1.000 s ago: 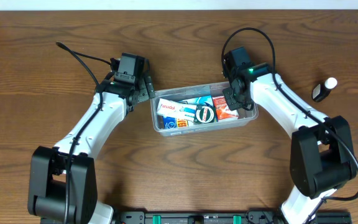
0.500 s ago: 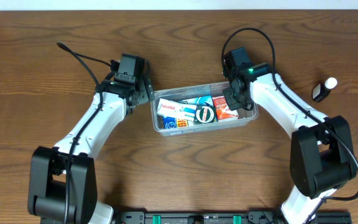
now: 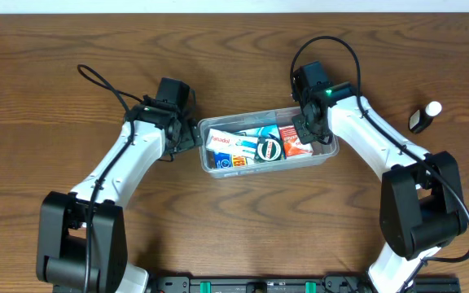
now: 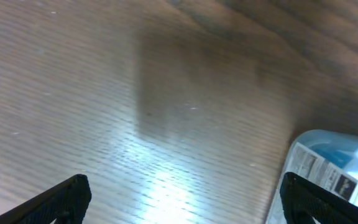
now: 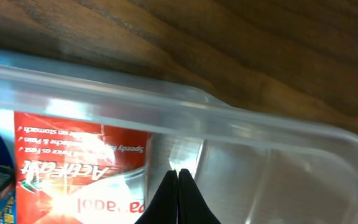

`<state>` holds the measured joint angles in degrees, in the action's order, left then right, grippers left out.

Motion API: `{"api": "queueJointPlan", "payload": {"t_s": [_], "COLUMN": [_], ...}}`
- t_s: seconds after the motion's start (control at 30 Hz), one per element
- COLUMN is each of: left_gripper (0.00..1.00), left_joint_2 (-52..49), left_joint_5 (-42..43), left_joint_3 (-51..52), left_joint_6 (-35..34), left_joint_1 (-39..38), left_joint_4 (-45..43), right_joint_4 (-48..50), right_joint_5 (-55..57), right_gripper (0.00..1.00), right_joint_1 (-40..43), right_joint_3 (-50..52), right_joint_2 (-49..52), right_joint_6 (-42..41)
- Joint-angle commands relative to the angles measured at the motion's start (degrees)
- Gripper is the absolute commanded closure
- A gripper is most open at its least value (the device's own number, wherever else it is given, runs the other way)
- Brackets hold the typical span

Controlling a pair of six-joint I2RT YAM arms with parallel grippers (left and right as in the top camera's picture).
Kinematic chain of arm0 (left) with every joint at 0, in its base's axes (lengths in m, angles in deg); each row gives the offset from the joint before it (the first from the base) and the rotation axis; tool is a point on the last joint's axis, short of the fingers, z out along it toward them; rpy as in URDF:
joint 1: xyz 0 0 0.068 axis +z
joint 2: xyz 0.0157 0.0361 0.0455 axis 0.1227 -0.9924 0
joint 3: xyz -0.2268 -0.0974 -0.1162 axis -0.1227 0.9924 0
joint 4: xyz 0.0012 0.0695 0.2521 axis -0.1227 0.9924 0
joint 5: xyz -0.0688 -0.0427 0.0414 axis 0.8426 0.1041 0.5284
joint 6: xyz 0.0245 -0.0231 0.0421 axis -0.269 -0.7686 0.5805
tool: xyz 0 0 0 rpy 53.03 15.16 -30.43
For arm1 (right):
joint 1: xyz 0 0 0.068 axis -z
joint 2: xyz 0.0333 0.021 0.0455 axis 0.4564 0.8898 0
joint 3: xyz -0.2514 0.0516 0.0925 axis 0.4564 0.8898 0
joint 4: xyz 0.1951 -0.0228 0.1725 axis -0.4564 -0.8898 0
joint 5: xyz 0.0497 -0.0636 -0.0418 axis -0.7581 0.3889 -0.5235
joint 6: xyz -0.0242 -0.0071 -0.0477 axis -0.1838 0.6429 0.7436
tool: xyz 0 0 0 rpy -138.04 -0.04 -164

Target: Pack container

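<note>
The clear plastic container (image 3: 329,152) sits mid-table and holds several small boxes, among them a red box (image 3: 295,140) and a white-and-red box (image 3: 221,141), plus a round black item (image 3: 268,147). My left gripper (image 3: 187,134) is open and empty just outside the container's left end. In the left wrist view its fingers (image 4: 182,199) straddle bare wood, with the container's corner (image 4: 337,158) by the right finger. My right gripper (image 3: 306,130) is shut and empty, tips (image 5: 179,193) inside the container (image 5: 166,99) beside the red box (image 5: 79,155).
A small dark bottle with a white cap (image 3: 423,116) lies on the wood at the far right, apart from the container. The left arm's black cable (image 3: 104,81) loops over the table behind it.
My left gripper has moved a little toward the near side of the table, and its cable has shifted. The right arm and container have not moved.
</note>
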<state>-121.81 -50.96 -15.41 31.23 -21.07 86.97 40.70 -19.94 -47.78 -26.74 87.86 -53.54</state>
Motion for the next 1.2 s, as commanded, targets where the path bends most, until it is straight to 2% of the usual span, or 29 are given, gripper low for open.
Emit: {"api": "queueJointPlan", "payload": {"t_s": [0.0,0.2,0.37,0.63,1.17], "left_gripper": [0.02,0.02,0.02,0.02,0.02], "left_joint_2": [0.2,0.2,0.2,0.2,0.2], "left_joint_5": [2.4,2.4,2.4,2.4,2.4], "left_joint_3": [0.1,0.1,0.1,0.1,0.1], "left_joint_6": [-1.0,-1.0,-1.0,-1.0,-1.0], "left_joint_1": [0.1,0.1,0.1,0.1,0.1], "left_joint_4": [-0.2,-0.2,-0.2,-0.2,-0.2], "right_joint_4": [0.0,0.1,-0.6,-0.3,-0.1], "right_joint_5": [0.1,-5.3,-5.6,3.0,2.3], "right_gripper": [0.99,0.99,0.99,0.99,0.99], "right_joint_1": [-0.3,-0.3,-0.3,-0.3,-0.4], "right_joint_3": [-0.2,-0.2,-0.2,-0.2,0.0], "right_joint_2": [0.5,0.5,0.5,0.5,5.2], "right_joint_6": [-0.7,-0.7,-1.1,-3.7,-4.9]}}
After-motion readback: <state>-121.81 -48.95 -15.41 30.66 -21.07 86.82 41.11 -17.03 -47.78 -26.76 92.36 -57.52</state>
